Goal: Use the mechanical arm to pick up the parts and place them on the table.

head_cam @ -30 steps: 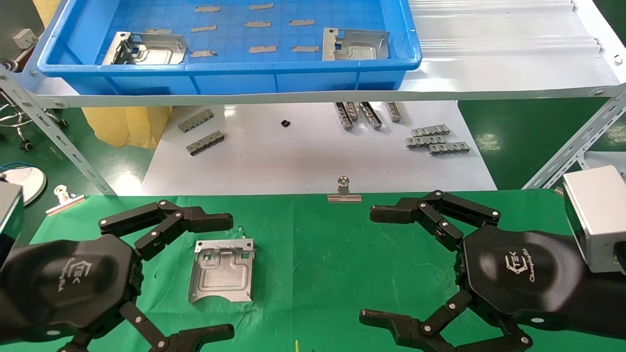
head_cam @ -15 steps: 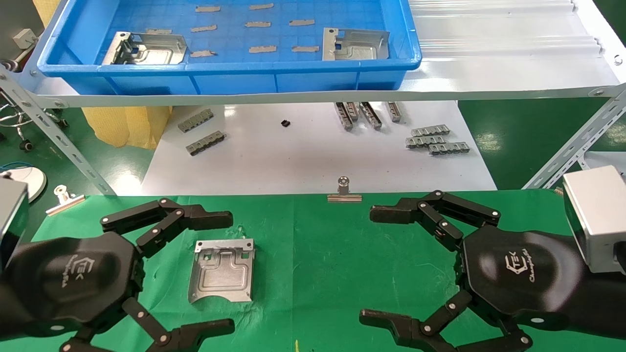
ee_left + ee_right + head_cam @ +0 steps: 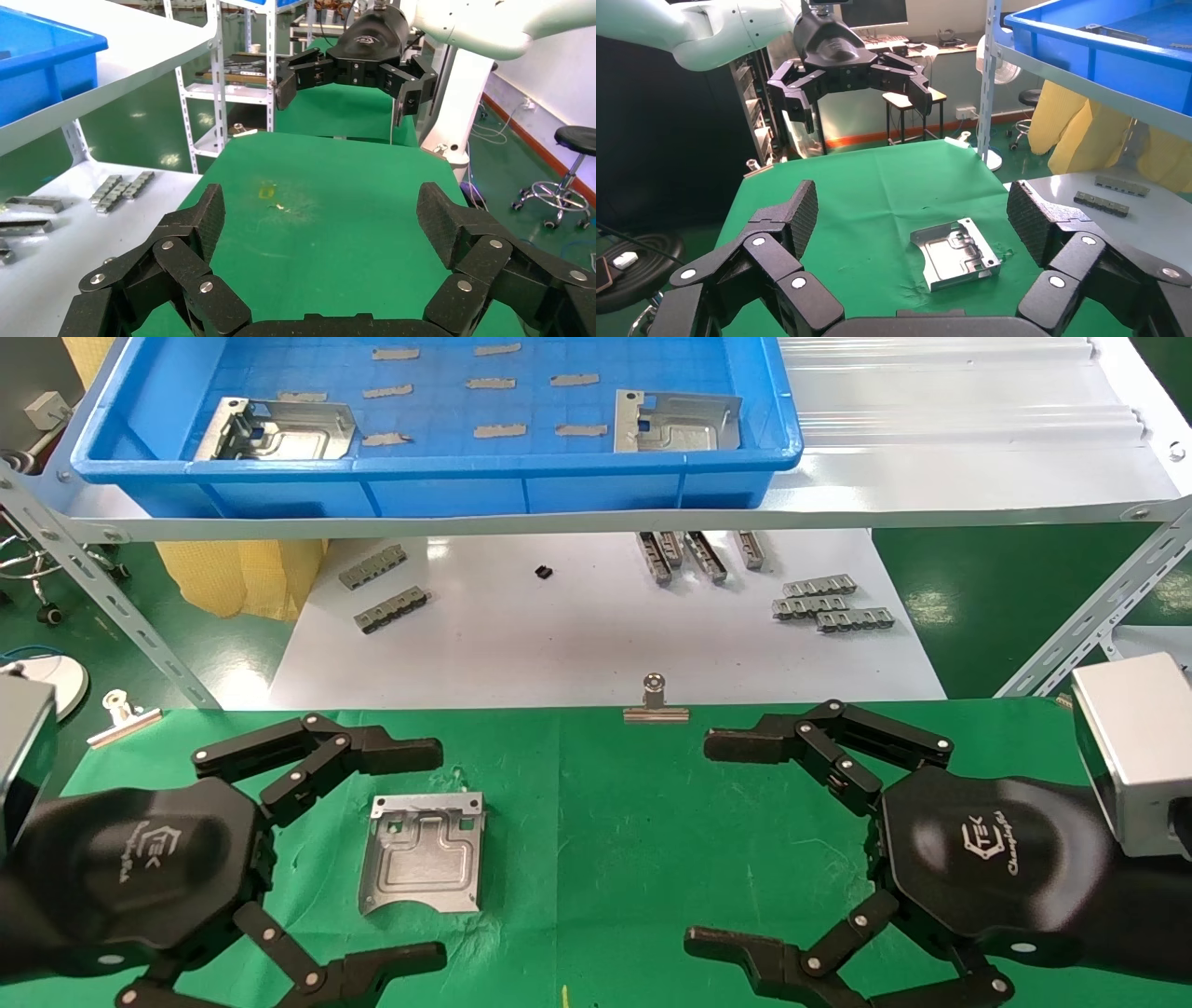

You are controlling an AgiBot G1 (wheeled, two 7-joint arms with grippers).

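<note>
One part (image 3: 424,852) already lies flat on the green bench (image 3: 615,822), so the step in hand looks like the gap between placements: a plate set down, the next not yet fetched. The left end effector (image 3: 414,859) hovers well above that plate's level, jaws spread wide and holding nothing; the right end effector (image 3: 722,845) hangs on the plate's far side, well apart from it, equally wide and empty.

Two more parts wait in the blue tray (image 3: 447,481) on the shelf beyond the plate, one (image 3: 279,430) toward its left end, one (image 3: 675,421) toward its right. The next move probably calls for an arm to rise clear of the shelf edge and reach into the tray.

The tray's far side is cut off, so any further parts there cannot be counted
</note>
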